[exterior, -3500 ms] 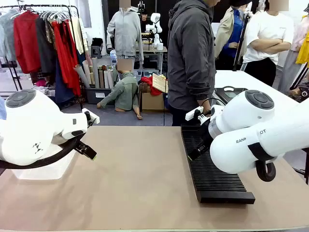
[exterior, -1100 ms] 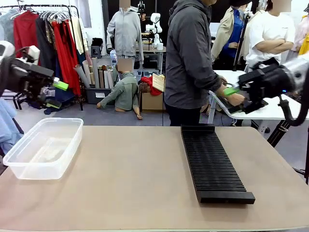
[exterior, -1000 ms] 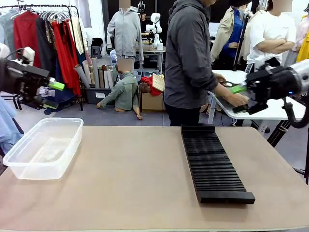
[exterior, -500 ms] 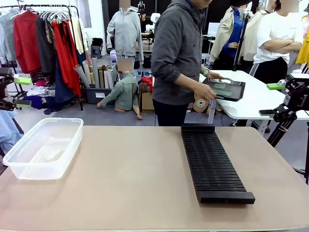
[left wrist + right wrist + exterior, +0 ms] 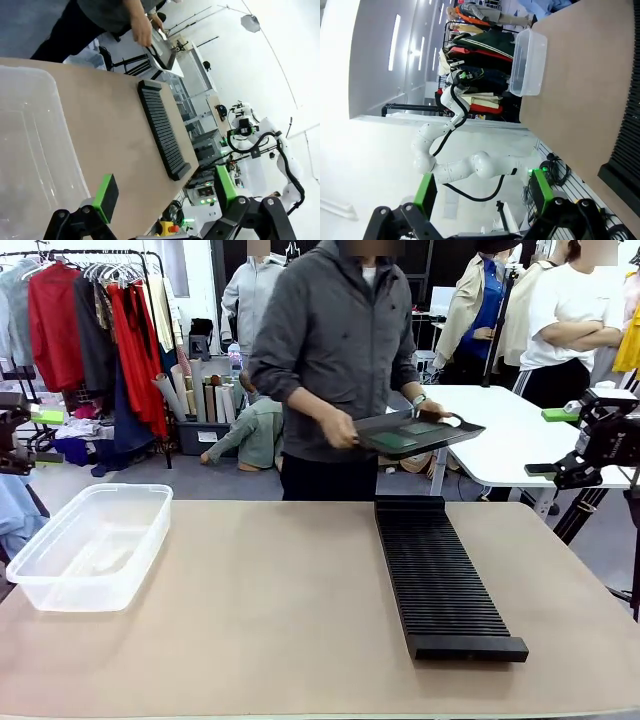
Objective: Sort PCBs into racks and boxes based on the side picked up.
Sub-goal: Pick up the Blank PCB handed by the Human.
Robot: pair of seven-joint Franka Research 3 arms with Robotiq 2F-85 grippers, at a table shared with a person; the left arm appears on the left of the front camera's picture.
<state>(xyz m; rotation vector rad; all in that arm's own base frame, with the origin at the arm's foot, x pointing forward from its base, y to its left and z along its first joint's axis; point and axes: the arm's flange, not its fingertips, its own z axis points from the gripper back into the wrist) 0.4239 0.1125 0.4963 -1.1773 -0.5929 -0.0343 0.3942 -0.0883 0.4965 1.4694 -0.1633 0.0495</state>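
Pre-pick: person is holding a black tray [image 5: 470,427] of PCBs [image 5: 412,433] above the rack's [image 5: 435,580] far end, box [image 5: 80,590] sitting left on the table [image 5: 270,620]; left tool [image 5: 165,192] and right tool [image 5: 555,443] are hanging wide open, empty, next likely needing one tool reaching for a board.

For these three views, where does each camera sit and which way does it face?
Front view: fixed on the robot's side, facing across the table at the person holding a tray; left gripper and right gripper, open, at the edges.
Left wrist view: on the left arm by the clear tub, looking along its fingers toward rack and right arm.
Right wrist view: on the right arm, rolled sideways, facing the left arm.
All share tub and rack.
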